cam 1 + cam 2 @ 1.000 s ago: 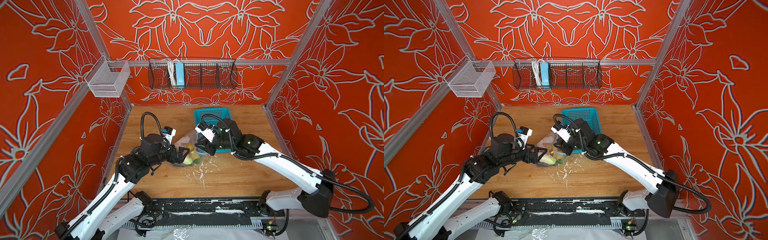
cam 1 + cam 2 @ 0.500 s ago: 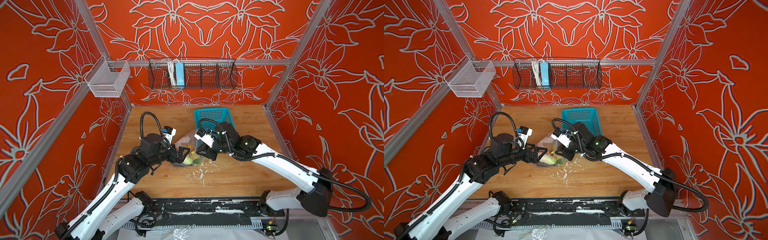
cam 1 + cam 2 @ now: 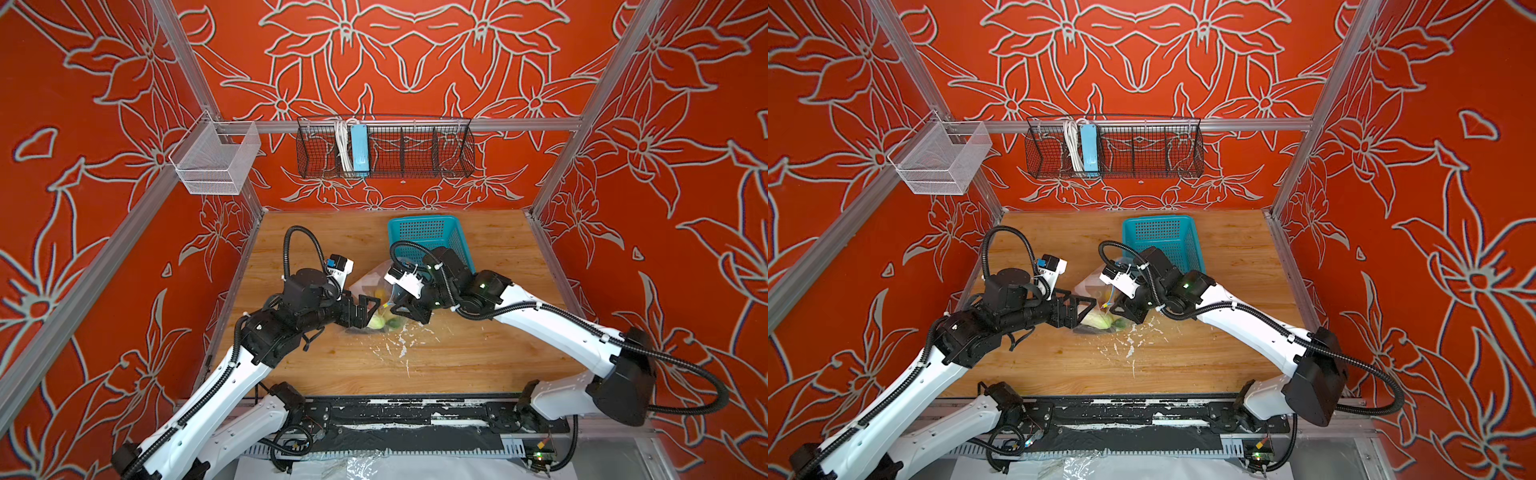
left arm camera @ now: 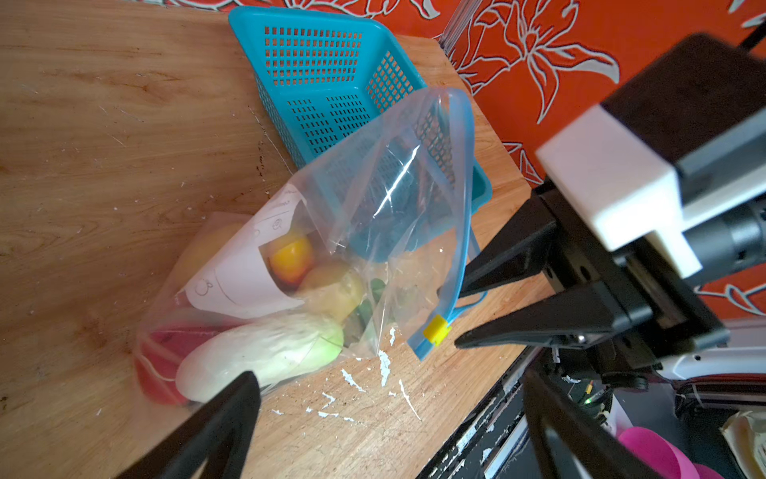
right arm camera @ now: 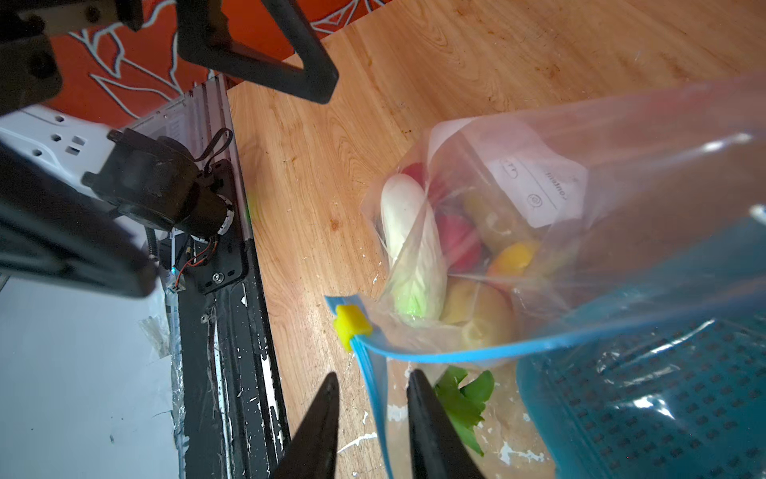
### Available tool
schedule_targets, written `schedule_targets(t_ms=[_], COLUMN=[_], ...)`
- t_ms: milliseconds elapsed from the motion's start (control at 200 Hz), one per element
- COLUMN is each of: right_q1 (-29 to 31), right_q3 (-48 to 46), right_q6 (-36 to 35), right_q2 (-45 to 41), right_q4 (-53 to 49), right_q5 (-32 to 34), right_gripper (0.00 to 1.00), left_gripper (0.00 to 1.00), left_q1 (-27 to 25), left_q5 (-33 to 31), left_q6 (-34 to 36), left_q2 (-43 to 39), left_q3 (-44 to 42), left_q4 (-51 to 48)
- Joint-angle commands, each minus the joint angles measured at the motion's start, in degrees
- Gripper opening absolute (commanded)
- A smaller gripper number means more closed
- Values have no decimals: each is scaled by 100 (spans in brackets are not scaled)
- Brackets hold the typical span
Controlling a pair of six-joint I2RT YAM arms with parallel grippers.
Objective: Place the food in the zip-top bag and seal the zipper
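The zip-top bag (image 3: 371,284) (image 3: 1089,286) (image 4: 373,199) (image 5: 588,137) lies mid-table with its mouth open toward the basket. The food is inside it: a white-green leafy vegetable (image 4: 265,352) (image 5: 408,244), a red-yellow fruit (image 4: 292,257), a potato (image 4: 335,290) and a red tomato (image 4: 159,356). The light-blue zipper (image 4: 463,199) (image 5: 464,352) has its yellow tab (image 4: 436,330) (image 5: 352,325) at the near corner. My right gripper (image 5: 373,375) (image 3: 398,306) (image 3: 1116,306) straddles the strip just past the tab, with a gap still showing. My left gripper (image 4: 389,414) (image 3: 366,308) (image 3: 1084,308) is wide open beside the bag's bottom.
A teal basket (image 3: 428,232) (image 3: 1160,235) (image 4: 315,62) stands right behind the bag, under its mouth. White flecks (image 4: 352,379) mark the wood in front. A black rail (image 5: 224,352) runs along the table's front edge. Wire baskets (image 3: 384,147) hang on the back wall.
My right gripper has moved left and forward to the bag's tab corner and narrowed slightly around the strip. The left arm has stayed still.
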Motion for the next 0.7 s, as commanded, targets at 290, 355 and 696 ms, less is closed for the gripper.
schedule_targets(t_ms=[290, 355, 696], right_q1=[-22, -26, -254], right_q3=[110, 173, 471], right_q6=[336, 506, 1481], right_q2=[-74, -88, 92], right_q4=[326, 408, 919], right_q5=[-65, -88, -569], right_gripper=[0, 0, 0], left_gripper=[97, 97, 97], left_q1=[40, 40, 39], left_q5=[427, 462, 660], left_q6=[166, 267, 895], left_q2=[-101, -153, -374], left_q3=[-285, -298, -376], left_q4=[362, 340, 440])
